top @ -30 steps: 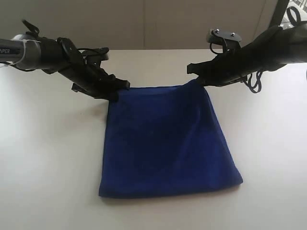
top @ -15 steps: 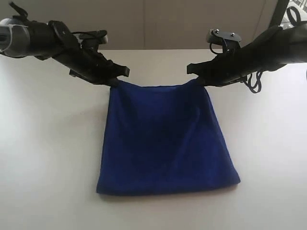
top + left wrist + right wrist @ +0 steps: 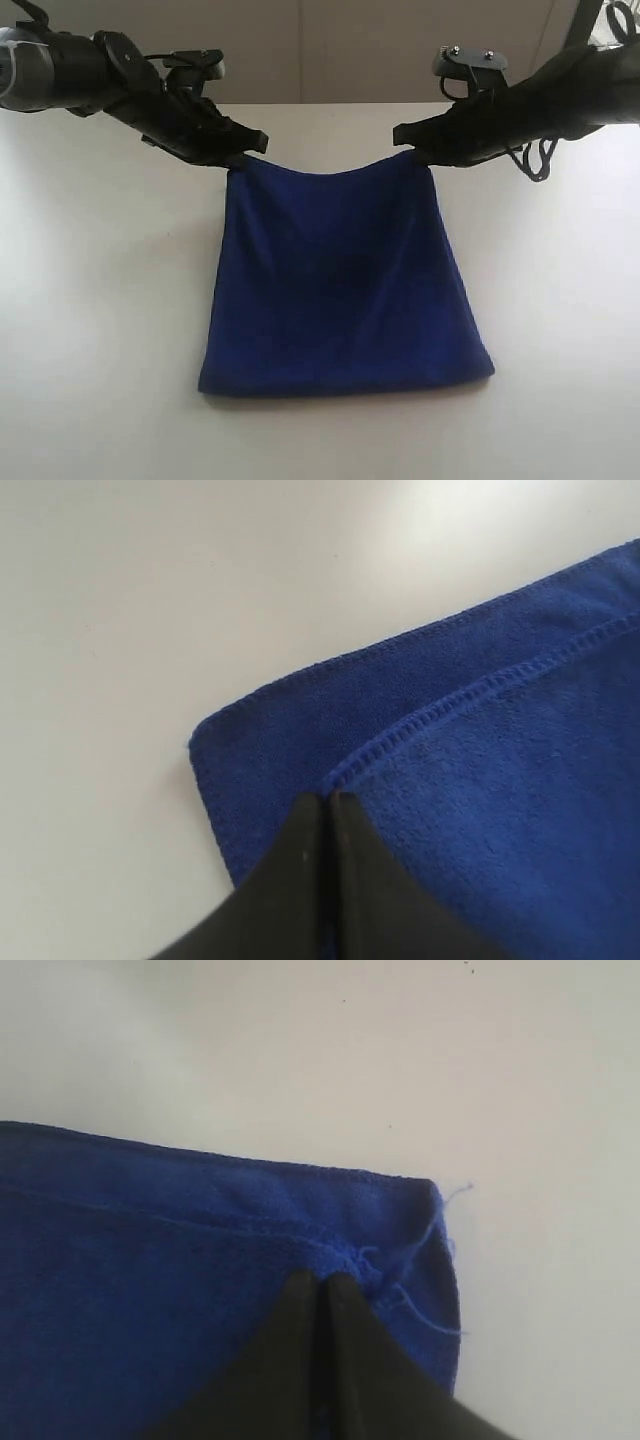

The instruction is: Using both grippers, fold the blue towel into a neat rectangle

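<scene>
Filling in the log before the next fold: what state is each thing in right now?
blue towel: doubled, upper layer's corners lifted, edge sagging between them, rest on table.
left gripper: jaws shut on a towel corner.
right gripper: jaws shut on the other corner.

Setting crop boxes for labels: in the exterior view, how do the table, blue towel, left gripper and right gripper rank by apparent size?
1. table, filling most of the view.
2. blue towel.
3. left gripper and right gripper: about alike, each shut on a towel corner; I would not rank them.
</scene>
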